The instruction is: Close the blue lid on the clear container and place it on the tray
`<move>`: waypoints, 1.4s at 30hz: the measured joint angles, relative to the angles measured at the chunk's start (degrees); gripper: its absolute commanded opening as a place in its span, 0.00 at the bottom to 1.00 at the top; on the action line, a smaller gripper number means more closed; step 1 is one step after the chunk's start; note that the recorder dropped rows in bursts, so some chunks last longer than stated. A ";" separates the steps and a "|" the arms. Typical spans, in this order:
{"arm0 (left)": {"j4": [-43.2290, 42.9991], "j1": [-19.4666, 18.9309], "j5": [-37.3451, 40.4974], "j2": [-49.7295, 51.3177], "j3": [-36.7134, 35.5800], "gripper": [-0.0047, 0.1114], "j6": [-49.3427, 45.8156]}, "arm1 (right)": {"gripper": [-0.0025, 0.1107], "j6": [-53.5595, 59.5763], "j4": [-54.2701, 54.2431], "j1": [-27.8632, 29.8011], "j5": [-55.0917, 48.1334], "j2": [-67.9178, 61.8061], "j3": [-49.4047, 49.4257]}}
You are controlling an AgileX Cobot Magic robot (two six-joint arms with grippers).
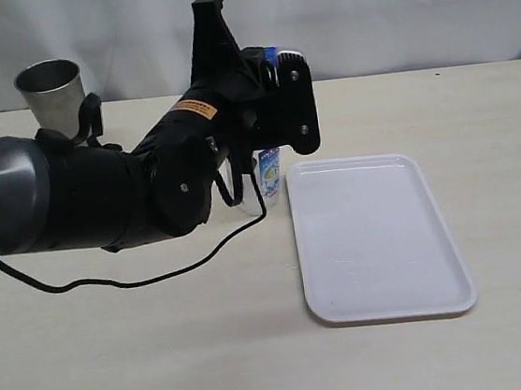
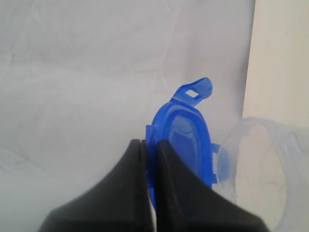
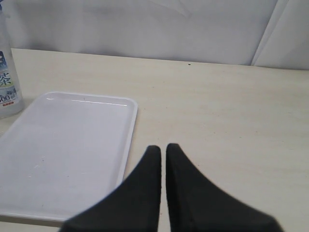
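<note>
While the left gripper (image 2: pixel 148 143) has its two black fingers closed on the rim of the blue lid (image 2: pixel 186 140), the lid stands on edge instead of lying flat. Its broad face is turned sideways and one snap flap sticks out on the side away from the fingers. Just past the lid and off to one side of it is the open mouth of the clear container (image 2: pixel 268 169), close to the lid, though I cannot tell whether they touch. The coming move turns on this: the lid's flat face is not yet square to the mouth. My judgement is that it must be tipped level and shifted sideways over the opening before it can be pressed down.

From outside, the left arm hides most of the container (image 1: pixel 271 177). Only a strip of its printed label shows, upright on the table (image 1: pixel 477 114) just beside the far left corner of the tray (image 1: pixel 378 238), which has nothing on it.

The right gripper (image 3: pixel 163 147) is closed on nothing and hangs over the table at the tray's other long side. The tray lies between it and the container, so the left arm is much the nearer. A steel cup (image 1: pixel 51 87) stands at the far left, well apart.
</note>
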State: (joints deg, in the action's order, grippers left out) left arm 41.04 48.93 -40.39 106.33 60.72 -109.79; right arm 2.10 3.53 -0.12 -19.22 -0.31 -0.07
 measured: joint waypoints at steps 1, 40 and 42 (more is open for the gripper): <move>0.24 0.37 0.00 0.00 0.00 0.04 0.00 | 0.06 0.00 0.00 0.00 0.00 0.00 0.00; 13.50 3.90 -0.03 0.00 0.00 0.04 -7.60 | 0.06 0.00 0.00 0.00 0.00 0.00 0.00; 13.50 4.39 -0.37 0.00 0.00 0.04 -7.60 | 0.06 0.00 0.00 0.00 0.00 0.00 0.00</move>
State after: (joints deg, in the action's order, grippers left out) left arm 54.54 53.33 -40.76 106.33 60.72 -117.39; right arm 2.10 3.53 -0.12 -19.22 -0.31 -0.07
